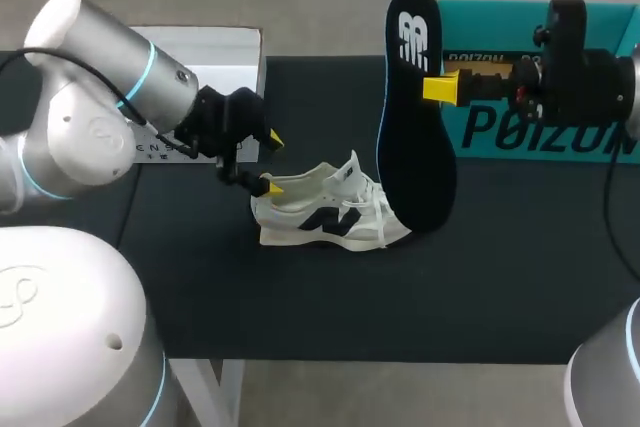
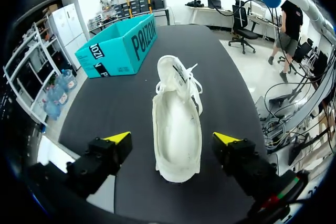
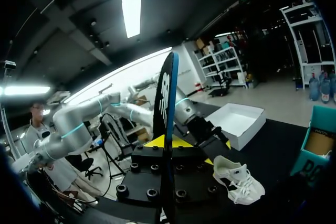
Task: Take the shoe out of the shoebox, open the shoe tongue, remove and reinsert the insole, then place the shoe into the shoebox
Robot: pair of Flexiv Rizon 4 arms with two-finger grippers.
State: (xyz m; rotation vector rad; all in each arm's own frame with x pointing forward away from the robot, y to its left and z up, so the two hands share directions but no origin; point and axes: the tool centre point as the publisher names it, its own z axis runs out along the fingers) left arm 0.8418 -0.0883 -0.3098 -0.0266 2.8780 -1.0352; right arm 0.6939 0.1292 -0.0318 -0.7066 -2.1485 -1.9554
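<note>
The shoe [image 1: 325, 209] stands upright on its sole on the black table [image 1: 300, 307], opening upward. Its heel lies between the widely spread fingers of the left gripper [image 1: 273, 162]; no finger contact is visible. The long axis of the shoe runs straight away from that gripper, toe pointing toward the right arm's side. The right gripper [image 1: 432, 87] is clamped on the dark insole [image 1: 415, 137], above the shoe's toe. The insole is held up in the air, lower tip well above the toe. The teal shoebox [image 1: 590, 132] sits beyond the shoe's toe.
</note>
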